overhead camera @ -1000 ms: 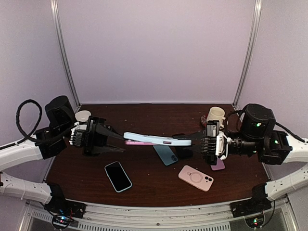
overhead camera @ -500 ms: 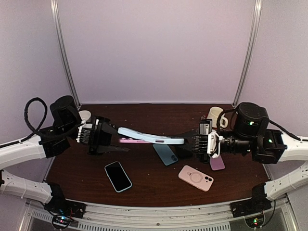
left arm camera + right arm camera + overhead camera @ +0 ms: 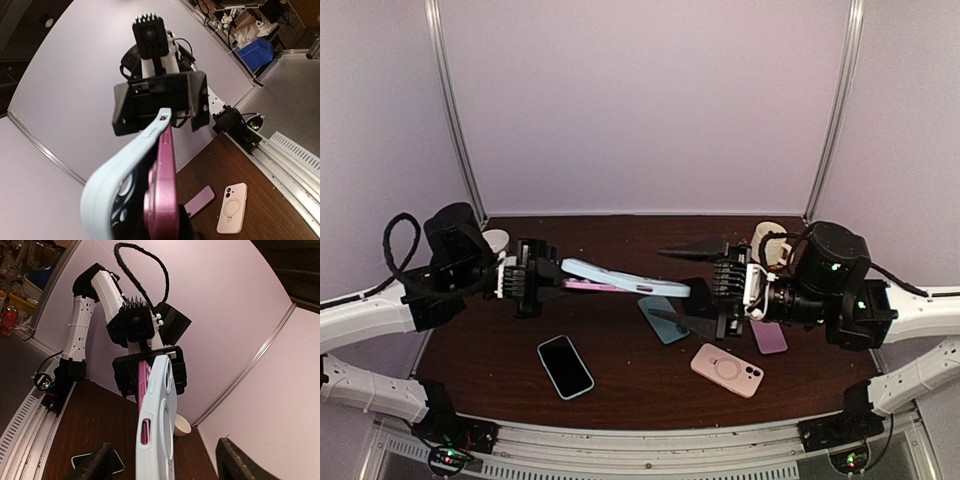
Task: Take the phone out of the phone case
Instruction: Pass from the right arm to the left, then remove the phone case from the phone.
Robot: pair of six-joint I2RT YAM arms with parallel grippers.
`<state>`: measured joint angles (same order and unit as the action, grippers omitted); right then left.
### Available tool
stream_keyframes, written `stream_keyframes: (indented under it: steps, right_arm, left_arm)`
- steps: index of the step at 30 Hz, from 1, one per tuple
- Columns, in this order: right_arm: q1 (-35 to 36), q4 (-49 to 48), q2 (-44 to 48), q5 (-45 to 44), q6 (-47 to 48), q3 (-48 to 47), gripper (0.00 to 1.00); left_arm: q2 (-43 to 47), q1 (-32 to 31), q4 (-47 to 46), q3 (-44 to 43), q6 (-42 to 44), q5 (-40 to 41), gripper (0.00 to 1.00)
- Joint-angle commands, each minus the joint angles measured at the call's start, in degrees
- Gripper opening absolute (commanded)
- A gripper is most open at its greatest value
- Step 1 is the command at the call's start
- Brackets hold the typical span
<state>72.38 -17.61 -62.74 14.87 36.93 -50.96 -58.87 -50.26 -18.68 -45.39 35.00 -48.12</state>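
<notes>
- My left hand (image 3: 556, 280) is clamped narrow on the near end of the phone (image 3: 588, 286), not its case (image 3: 625, 278), and holds the pair in the air above the worktop (image 3: 630, 395).
- My pads press on the phone alone, as only it runs into the grip.
- The phone is pink with a rounded edge. It lies under the case and just beyond my left fingertips.
- The case is pale blue and longer than the part of the phone that shows. It has a dark inner face, a ring on its back and a slot in its side rim where pink shows through.
- At the end nearest my left hand, the case splays away from the phone.
- My right hand (image 3: 657, 282) stands wide. It has one finger above and one finger (image 3: 92, 465) below the far end of the case, and neither touches it.
- Below my right hand a pink case with a ring (image 3: 727, 369) lies flat on the worktop.
- Below my left hand lies a dark-screened phone (image 3: 565, 366).
</notes>
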Motion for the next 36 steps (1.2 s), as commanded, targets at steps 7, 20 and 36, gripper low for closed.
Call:
stream_keyframes:
  steps: [7,20,36]
  right_arm:
    - [0.5,18.33,5.06,-2.26,-24.95,-7.18,1.0]
    - [-2.13,51.44,-14.83,6.97,-29.02,-31.07,1.0]
    - [-2.09,55.08,-26.53,5.14,-25.17,-34.78,1.0]
  left_arm:
    - [2.62,-0.28,7.32,3.16,22.53,10.29,0.0]
    - [2.99,-1.24,24.03,2.11,51.47,8.65,0.0]
    - [5.07,-3.52,24.34,3.53,56.36,12.74,0.0]
